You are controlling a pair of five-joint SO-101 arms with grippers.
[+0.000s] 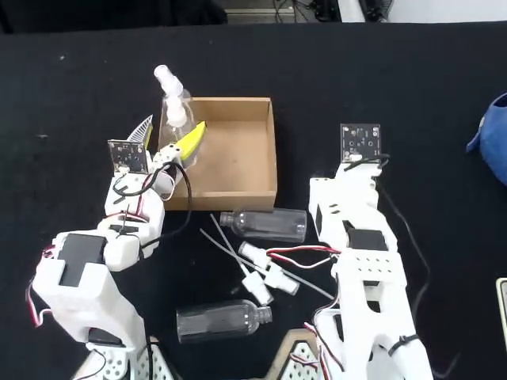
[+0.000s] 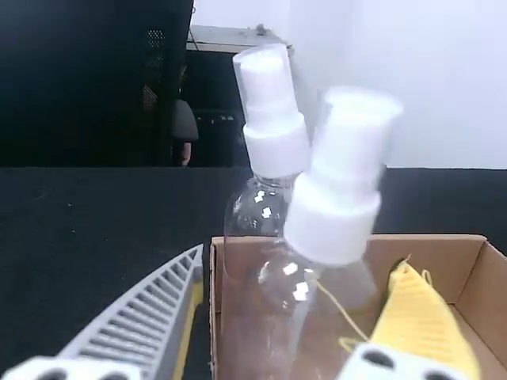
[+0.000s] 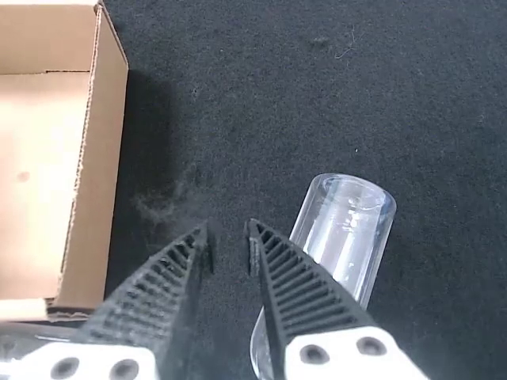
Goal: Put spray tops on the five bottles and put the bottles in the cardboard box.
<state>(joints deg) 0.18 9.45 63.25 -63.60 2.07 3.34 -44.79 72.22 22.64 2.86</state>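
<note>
Quick rundown of what can be seen. The left gripper (image 1: 174,127) is parked at the far-left corner of the box (image 1: 238,162), and its grey and yellow fingers are part open. A tilted bottle (image 2: 337,198) with a spray top fitted is framed between those fingers. Whether it's actually touched by either finger can't be told, the glass is too blurry there. Right behind it an upright bottle (image 2: 269,134), also capped, is seen at that same corner. Whether it's inside the wall or just outside can't be made out either.

The right gripper (image 3: 228,237) is held low over the black table (image 1: 412,71), to the right of the box. Its black fingers are left only a crack apart and nothing is caught in the gap. A bare bottle (image 1: 265,224) is laid on its side just near of the box, and another's closed end is found just beside those fingers, not touched as far as can be judged.

Nearer still, three loose spray tops (image 1: 273,273) are lying together, with two of their thin tubes pointed off to the far left. A third bare bottle (image 1: 222,321) is laid on its side nearest of all, between the two arm bases, neck to the right. A blue object (image 1: 495,142) is cut off by the right edge.
</note>
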